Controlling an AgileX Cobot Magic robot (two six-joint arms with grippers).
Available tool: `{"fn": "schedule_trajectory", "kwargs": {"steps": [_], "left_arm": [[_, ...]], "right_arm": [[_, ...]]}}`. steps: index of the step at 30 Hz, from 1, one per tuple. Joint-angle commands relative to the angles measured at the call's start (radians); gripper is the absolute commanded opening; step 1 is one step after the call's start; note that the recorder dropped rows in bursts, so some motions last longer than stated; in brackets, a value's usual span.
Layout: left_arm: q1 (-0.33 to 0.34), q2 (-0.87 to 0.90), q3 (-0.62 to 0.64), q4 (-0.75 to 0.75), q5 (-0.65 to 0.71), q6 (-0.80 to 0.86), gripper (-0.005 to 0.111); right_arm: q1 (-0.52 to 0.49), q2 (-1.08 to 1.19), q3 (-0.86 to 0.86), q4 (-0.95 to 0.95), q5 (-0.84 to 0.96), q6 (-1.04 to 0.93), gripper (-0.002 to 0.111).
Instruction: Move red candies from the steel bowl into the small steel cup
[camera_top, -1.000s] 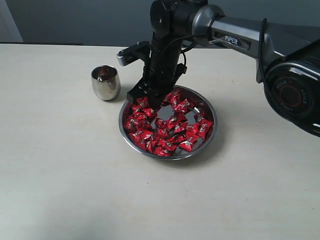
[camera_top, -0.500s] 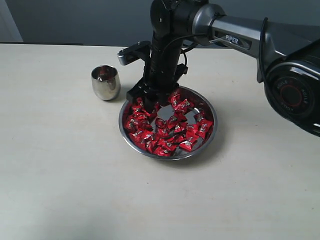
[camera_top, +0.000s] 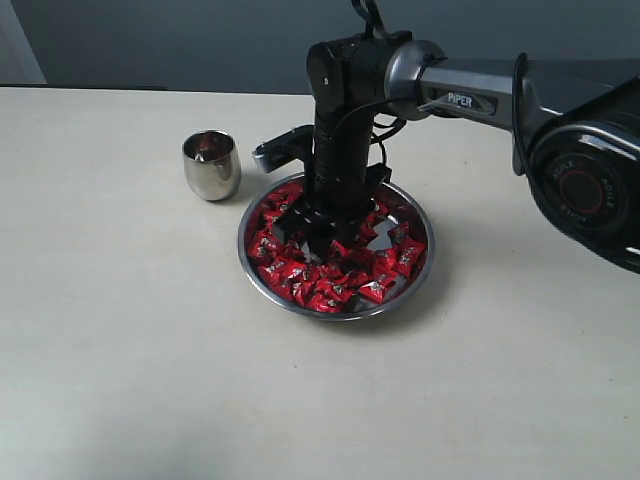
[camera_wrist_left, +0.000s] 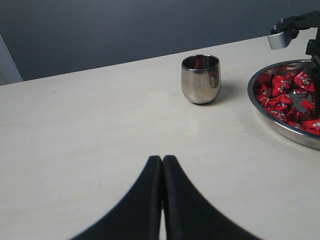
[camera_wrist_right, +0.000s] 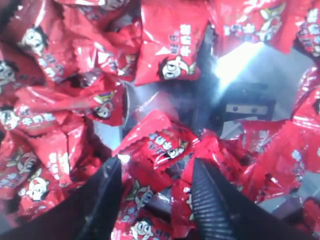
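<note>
The steel bowl (camera_top: 418, 262) sits mid-table, filled with red candies (camera_top: 385, 262). My right gripper (camera_top: 318, 233) is down inside the bowl, open, its fingertips among the candies. In the right wrist view the right gripper (camera_wrist_right: 157, 167) straddles a red candy (camera_wrist_right: 161, 145) lying on the pile, with wrappers between the fingers and none of them gripped. The small steel cup (camera_top: 211, 165) stands upright left of the bowl, with something red showing inside. In the left wrist view my left gripper (camera_wrist_left: 162, 159) is shut and holds nothing, low over bare table short of the cup (camera_wrist_left: 200, 79) and the bowl (camera_wrist_left: 280, 127).
The bowl's bare steel bottom (camera_wrist_right: 250, 55) shows between the wrappers. A silver block on the right arm (camera_top: 278, 150) juts out toward the cup. A dark wall runs behind the pale table's far edge (camera_top: 120, 90).
My right gripper has opened and moved from the bowl's rim on the cup side down into the middle of the candies. The cup and bowl have not moved.
</note>
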Motion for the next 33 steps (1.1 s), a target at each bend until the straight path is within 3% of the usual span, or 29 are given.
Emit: {"fn": "schedule_trajectory", "kwargs": {"steps": [1,20,27,33], "left_arm": [[-0.003,-0.004,-0.001,-0.001,-0.009,-0.005,0.0],[-0.003,-0.004,-0.001,-0.001,-0.009,-0.005,0.0],[-0.003,-0.004,-0.001,-0.001,-0.009,-0.005,0.0],[-0.003,-0.004,-0.001,-0.001,-0.009,-0.005,0.0]], "right_arm": [[-0.003,-0.003,0.003,0.003,0.002,0.0,0.043],[-0.003,-0.003,0.003,0.029,-0.051,-0.012,0.042],[-0.003,-0.003,0.003,0.029,-0.063,-0.012,0.023],[-0.003,-0.001,0.003,0.026,-0.065,-0.012,0.016]]}}
